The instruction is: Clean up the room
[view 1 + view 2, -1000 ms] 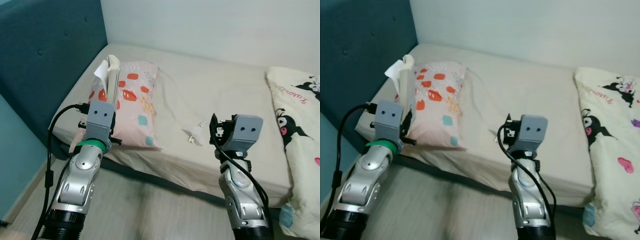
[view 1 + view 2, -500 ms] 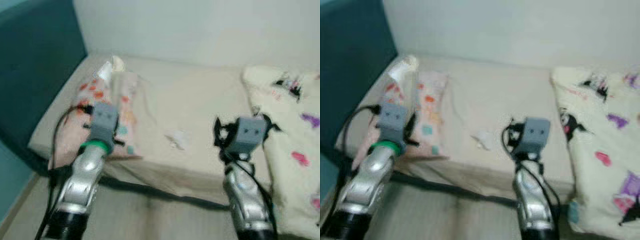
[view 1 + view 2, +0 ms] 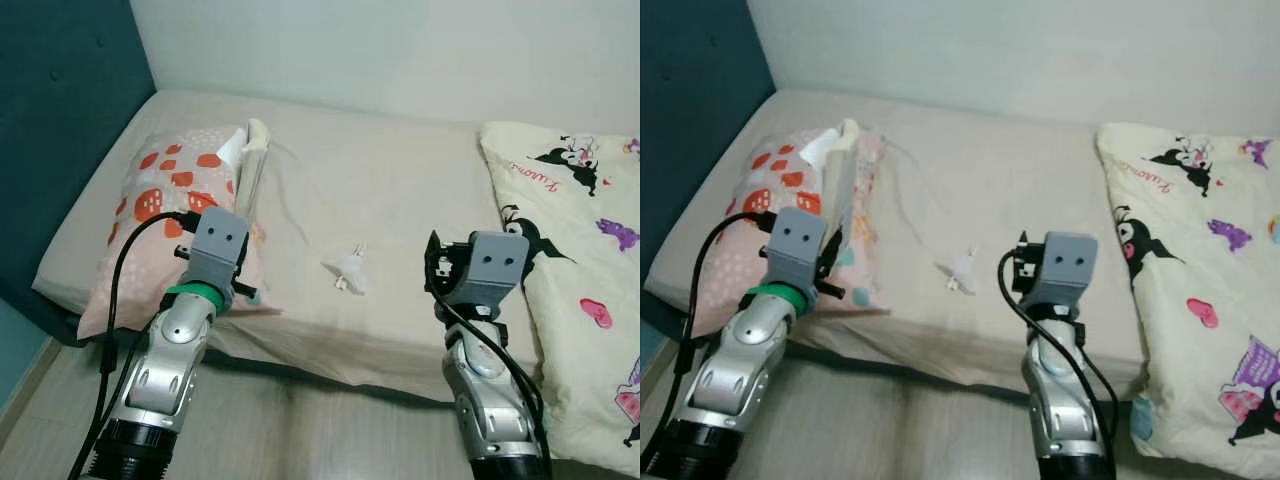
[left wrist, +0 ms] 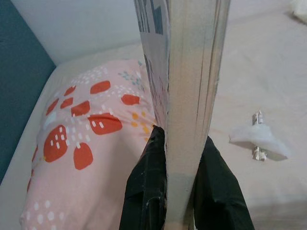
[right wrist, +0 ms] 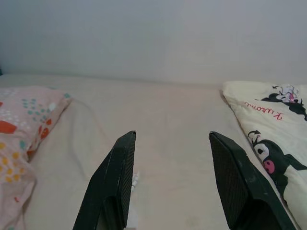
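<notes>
book (image 4: 192, 96), thick, pale-edged, upright, clamped by left gripper (image 4: 182, 158); right gripper (image 5: 172, 182) apparently empty, spread

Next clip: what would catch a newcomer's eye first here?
The left gripper holds a book upright over the orange-patterned pillow at the bed's left end. A crumpled tissue lies mid-mattress, ahead of the open, empty right gripper. A cartoon-print blanket covers the bed's right side.

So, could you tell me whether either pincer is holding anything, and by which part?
The left pincer grips an upright book by its lower edge, over the pillow. The right pincer is open and holds nothing.
</notes>
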Available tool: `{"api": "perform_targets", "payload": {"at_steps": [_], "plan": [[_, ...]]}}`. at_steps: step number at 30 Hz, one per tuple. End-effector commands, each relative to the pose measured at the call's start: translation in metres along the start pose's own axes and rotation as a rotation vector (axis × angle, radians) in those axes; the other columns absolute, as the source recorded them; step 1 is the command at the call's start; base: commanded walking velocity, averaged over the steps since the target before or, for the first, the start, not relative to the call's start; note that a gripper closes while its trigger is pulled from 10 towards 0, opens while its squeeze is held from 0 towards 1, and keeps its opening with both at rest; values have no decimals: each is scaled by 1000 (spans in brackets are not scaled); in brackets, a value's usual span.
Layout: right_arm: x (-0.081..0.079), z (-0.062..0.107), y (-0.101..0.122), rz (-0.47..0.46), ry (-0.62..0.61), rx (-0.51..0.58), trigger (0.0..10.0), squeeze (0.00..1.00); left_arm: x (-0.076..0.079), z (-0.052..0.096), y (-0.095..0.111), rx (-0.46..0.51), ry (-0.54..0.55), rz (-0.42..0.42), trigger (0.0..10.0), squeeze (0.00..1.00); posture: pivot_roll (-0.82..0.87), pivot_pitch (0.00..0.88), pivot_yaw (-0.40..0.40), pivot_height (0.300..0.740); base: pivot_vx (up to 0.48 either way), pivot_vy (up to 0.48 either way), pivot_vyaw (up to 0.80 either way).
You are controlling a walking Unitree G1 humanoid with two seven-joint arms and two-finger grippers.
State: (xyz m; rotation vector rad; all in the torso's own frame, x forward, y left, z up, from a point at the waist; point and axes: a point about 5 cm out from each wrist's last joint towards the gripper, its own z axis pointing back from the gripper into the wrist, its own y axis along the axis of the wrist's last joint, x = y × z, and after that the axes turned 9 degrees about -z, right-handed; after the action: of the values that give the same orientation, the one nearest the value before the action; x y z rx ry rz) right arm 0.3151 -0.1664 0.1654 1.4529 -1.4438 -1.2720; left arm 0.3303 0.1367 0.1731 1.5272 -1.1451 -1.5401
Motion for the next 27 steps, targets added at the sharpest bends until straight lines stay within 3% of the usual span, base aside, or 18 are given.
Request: {"api": "perform_targets", "payload": {"at_steps": [1,4,12,21,27], "plan": [[0,1,-4,11,5,-24,10000,0,0,2,8,61,-3,-2,10000,0,-60,91,64,740,409,0,0],[-1,1,-5,22,6,-36,10000,0,-1,1,8,64,-4,-2,10000,0,-60,91,64,740,409,0,0],[0,1,-4,6,-3,-24,10000,0,1,2,9,70,-17,0,10000,0,-59,91,65,740,432,0,-705],[0,1,-3,14,-5,-19,10000,0,1,3,9,76,-18,-4,10000,0,-57,93,64,740,428,0,0],[0,0,-4,15,-4,-20,10000,0,1,3,7,63,-17,-16,10000,0,-57,93,64,740,45,0,0]]}}
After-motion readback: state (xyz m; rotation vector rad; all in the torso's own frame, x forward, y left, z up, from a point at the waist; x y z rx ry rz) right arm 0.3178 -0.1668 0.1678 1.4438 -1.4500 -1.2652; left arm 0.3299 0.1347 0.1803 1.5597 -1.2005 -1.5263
